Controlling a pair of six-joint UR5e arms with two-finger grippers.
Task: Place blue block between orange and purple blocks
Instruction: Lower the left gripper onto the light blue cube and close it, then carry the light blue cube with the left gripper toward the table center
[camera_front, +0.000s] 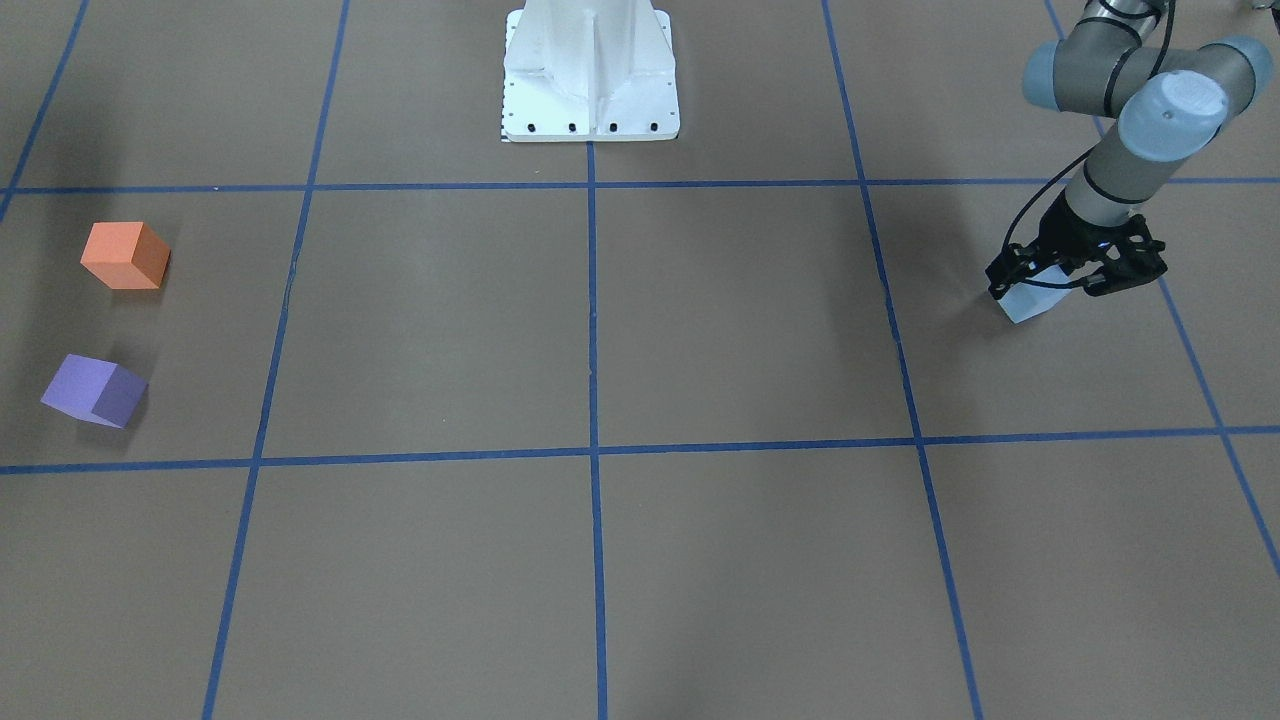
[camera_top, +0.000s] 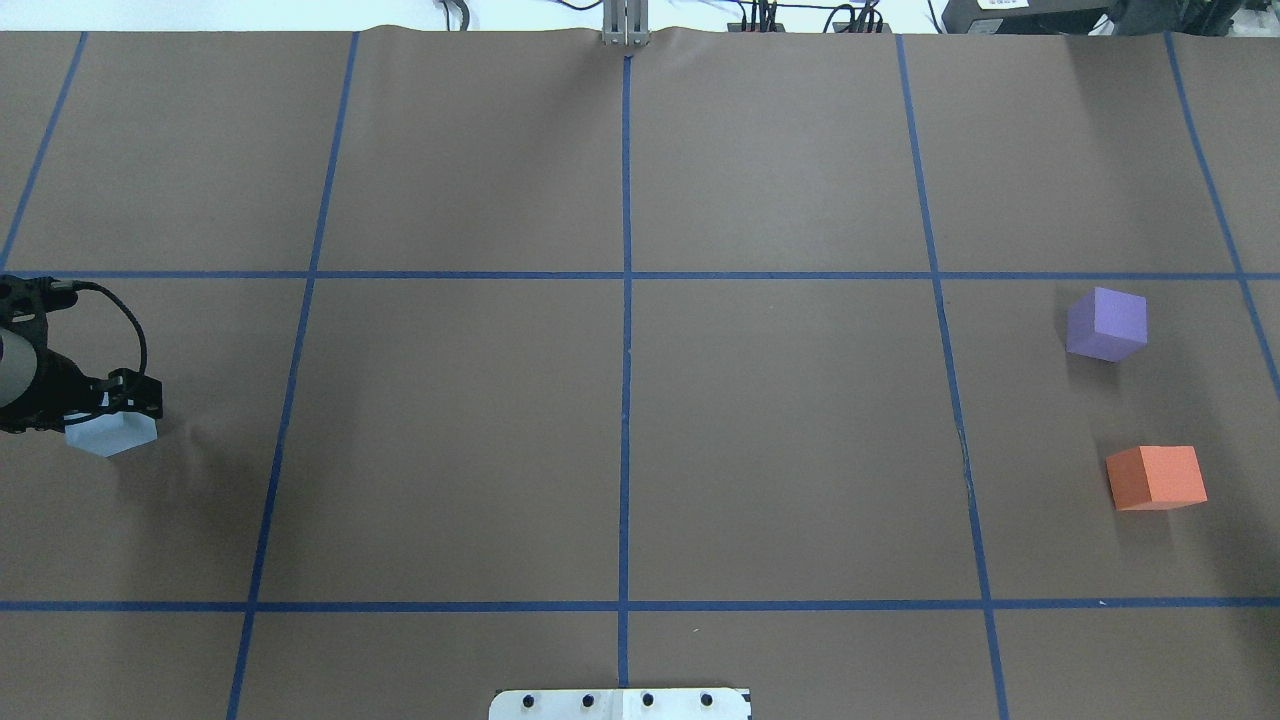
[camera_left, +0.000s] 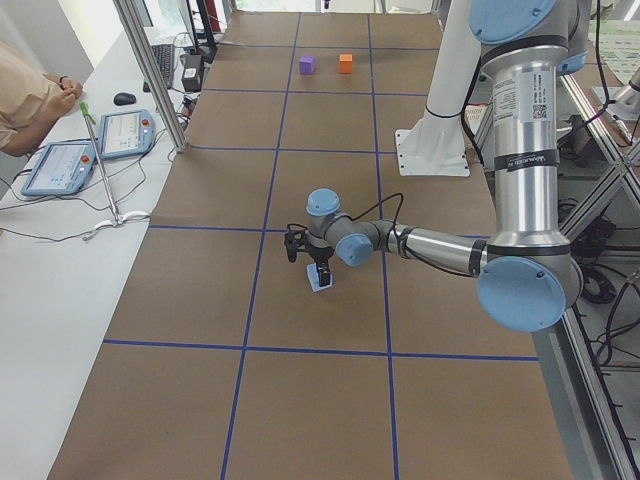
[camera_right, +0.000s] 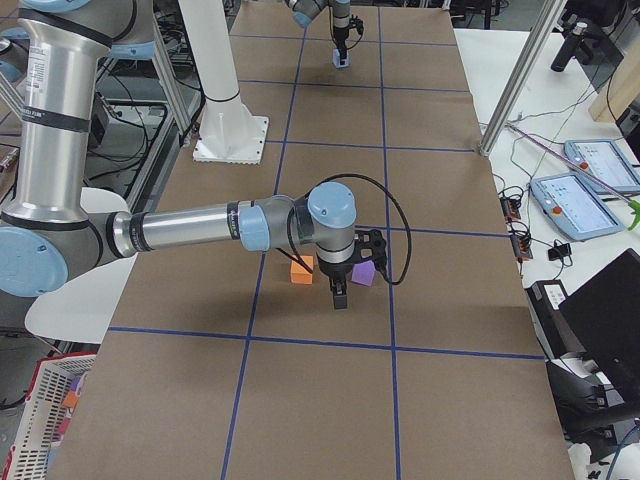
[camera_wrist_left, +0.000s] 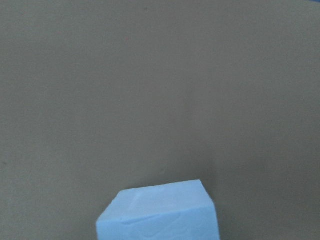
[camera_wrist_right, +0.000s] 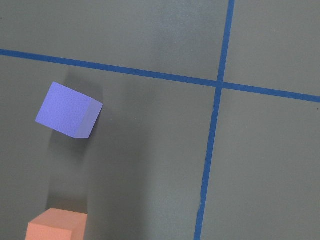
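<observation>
Overhead exterior: left fingers (camera_top: 138, 396) straddle blue block (camera_top: 112, 435) by desk (camera_top: 640, 450) left edge; orange block (camera_top: 1157, 478), purple block (camera_top: 1107, 323) by right edge. Nothing carried. Right fingers (camera_right: 340, 296): empty; open or closed, cannot tell.

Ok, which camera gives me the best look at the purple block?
Right wrist-mounted: purple block close and whole. Overhead and front-facing show it whole, smaller; exterior left, tiny; exterior right, partly behind the right gripper.

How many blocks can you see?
3: the blue block at the left gripper, on the robot's far left; the purple block and orange block, apart, on its far right.
</observation>
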